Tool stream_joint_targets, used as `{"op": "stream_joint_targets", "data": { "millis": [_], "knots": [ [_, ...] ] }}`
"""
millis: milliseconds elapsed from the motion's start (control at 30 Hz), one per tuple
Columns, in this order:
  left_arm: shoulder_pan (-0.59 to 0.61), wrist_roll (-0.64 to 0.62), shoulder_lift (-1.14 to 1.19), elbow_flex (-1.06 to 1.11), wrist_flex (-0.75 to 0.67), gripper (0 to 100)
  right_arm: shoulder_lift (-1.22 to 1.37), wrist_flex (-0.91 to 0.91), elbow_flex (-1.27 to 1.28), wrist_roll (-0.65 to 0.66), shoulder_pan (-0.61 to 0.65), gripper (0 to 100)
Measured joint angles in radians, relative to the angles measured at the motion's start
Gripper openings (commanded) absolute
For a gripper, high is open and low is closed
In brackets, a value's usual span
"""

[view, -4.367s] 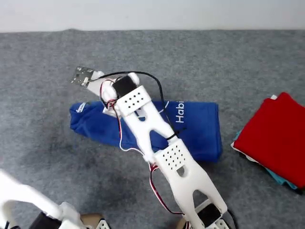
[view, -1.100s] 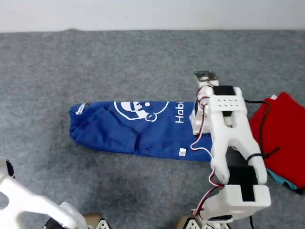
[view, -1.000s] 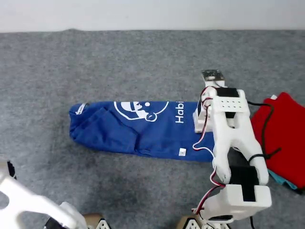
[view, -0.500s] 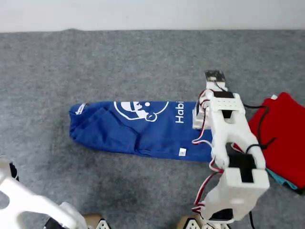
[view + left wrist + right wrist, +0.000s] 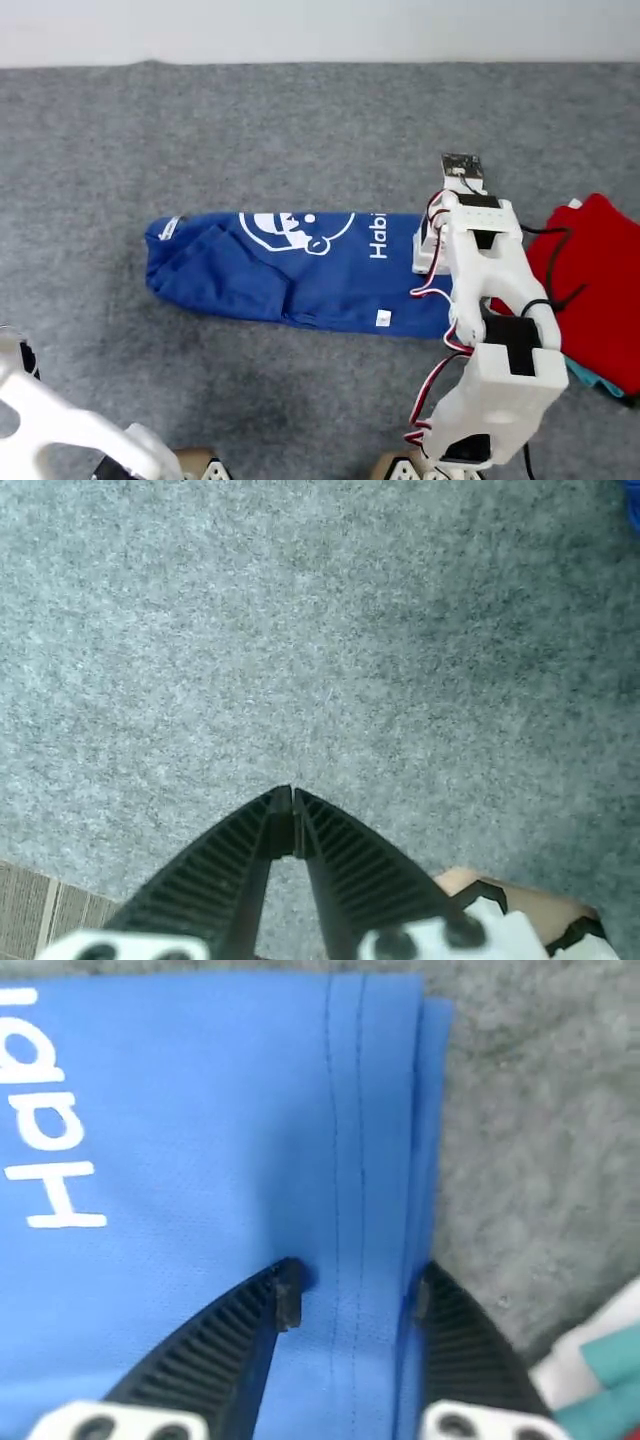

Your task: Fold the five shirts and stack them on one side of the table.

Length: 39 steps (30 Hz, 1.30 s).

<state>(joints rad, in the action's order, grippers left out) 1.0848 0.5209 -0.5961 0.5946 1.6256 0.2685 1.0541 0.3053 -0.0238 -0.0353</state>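
Right gripper: spread wide, tips down on the blue shirt, its stitched hem running between them, nothing pinched.
Blue shirt: a long folded band stretching away from that gripper over the grey carpet; from above, the arm covers its near end.
Left gripper: clamped tip to tip on nothing, bare carpet under it.
Red shirt: tops the stack just past the right gripper's outer finger, cut by the frame edge; layers beneath are mostly hidden, teal and white edges peeking out, count unclear.

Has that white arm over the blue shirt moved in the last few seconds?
Yes. The right gripper swung across the blue shirt, from its far end to the hem end beside the red shirt.
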Motion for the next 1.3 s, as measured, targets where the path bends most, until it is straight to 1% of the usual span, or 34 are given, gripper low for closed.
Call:
{"op": "stream_joint_targets", "data": {
  "millis": [67,100,167,300,667,767,900,1067,1167,1300],
  "knots": [
    [0.000,0.000,0.000,0.000,0.000,1,0.000,0.011,0.000,0.038,-0.003,2.4],
    [0.000,0.000,0.000,0.000,0.000,1,0.000,0.023,0.000,0.074,-0.003,0.9],
    [0.000,0.000,0.000,0.000,0.000,1,0.000,0.057,-0.002,0.135,0.000,1.3],
    [0.000,0.000,0.000,0.000,0.000,1,-0.002,0.132,-0.020,0.190,0.000,1.0],
    [0.000,0.000,0.000,0.000,0.000,1,-0.247,0.413,-0.126,0.434,-0.003,1.0],
    [0.000,0.000,0.000,0.000,0.000,1,-0.290,0.482,-0.152,0.497,0.021,1.0],
    [0.000,0.000,0.000,0.000,0.002,1,-0.328,0.535,-0.190,0.528,0.133,1.0],
    [0.000,0.000,0.000,0.000,0.035,1,-0.331,0.535,-0.258,0.528,0.330,1.0],
    [0.000,0.000,0.000,0.000,0.035,1,-0.331,0.470,-0.281,0.499,0.450,1.0],
    [0.000,0.000,0.000,0.000,0.035,1,-0.330,0.322,-0.281,0.462,0.588,1.0]
  ]
}}
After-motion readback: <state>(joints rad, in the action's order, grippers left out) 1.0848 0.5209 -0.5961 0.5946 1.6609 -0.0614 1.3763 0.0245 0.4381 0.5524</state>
